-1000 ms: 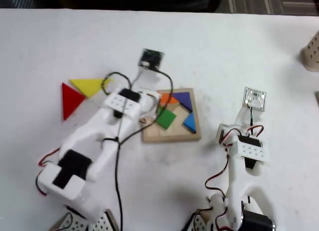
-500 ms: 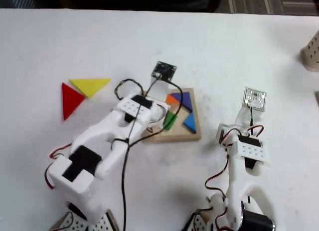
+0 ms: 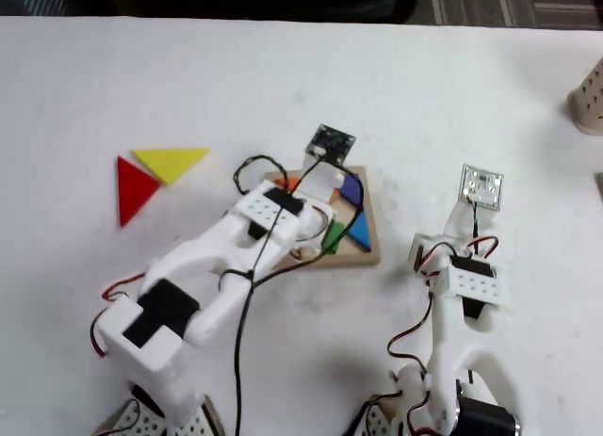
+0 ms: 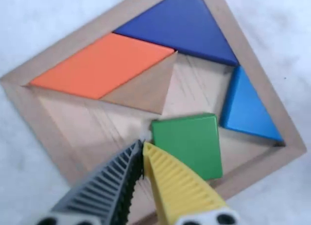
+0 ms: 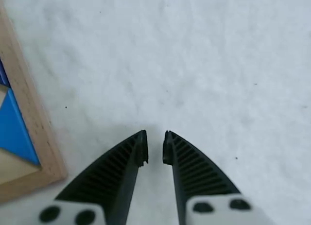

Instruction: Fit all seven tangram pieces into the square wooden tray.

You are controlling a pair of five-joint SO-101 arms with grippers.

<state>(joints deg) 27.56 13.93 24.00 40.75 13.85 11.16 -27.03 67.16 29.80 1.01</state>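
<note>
The white worktop (image 3: 452, 88) fills most of the high view. The left arm (image 3: 188, 266) runs from the lower left of that frame up towards its centre. The right arm (image 3: 462, 332) stands at the lower right.

The square wooden tray (image 3: 363, 258) lies at the centre of the high view, partly covered by the left arm.

Two large triangles lie outside the tray, in the left part of the high view. They are the red triangle (image 3: 132, 188) and the yellow triangle (image 3: 170, 160), which sit just beside each other.

Five pieces lie inside the tray (left wrist view):
- The dark blue triangle (image 4: 182, 28) is at the top of the frame, along one rim.
- The orange parallelogram (image 4: 99, 64) is at the upper left and touches the dark blue triangle.
- The plain wooden triangle is just beside the orange parallelogram.
- The green square (image 4: 187, 142) is at the lower centre.
- The light blue triangle (image 4: 245, 108) is at the right, just beside the green square.

The left pincer (image 4: 142, 148) has its tips pressed together and holds nothing. The tips sit at the left edge of the green square.

The right pincer (image 5: 154, 148) hangs over bare worktop beside the tray rim. Its tips are parted by a narrow gap and hold nothing.
</note>
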